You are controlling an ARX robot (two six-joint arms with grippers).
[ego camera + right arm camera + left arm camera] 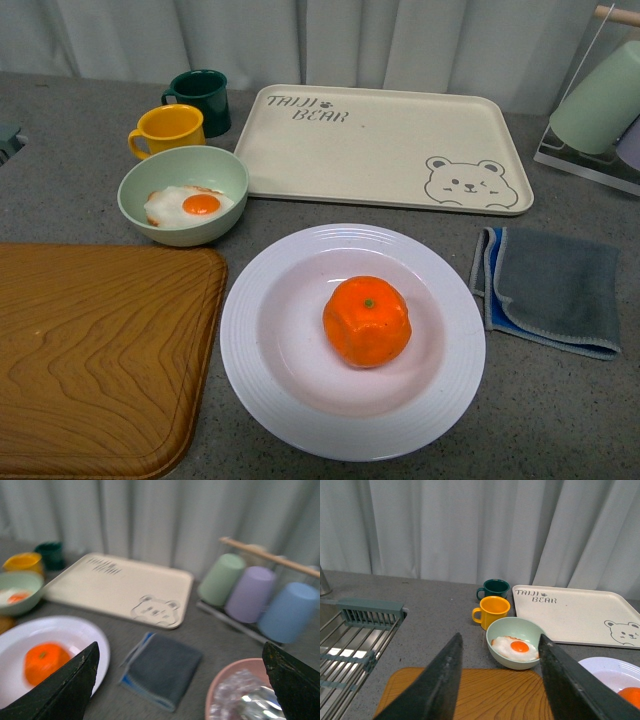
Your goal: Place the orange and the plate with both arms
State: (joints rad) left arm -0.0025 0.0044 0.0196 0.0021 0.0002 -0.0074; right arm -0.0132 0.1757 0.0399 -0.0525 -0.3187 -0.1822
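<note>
The orange (366, 321) sits centred in the plate (262, 385), to the right of the left pincer (500, 639) and left of the right pincer (180, 648); both pincers are open, holding nothing.

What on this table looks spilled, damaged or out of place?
Nothing is spilled or broken. The orange sits whole in the plate. Only the grey cloth lies slightly askew, its blue edge showing.
</note>
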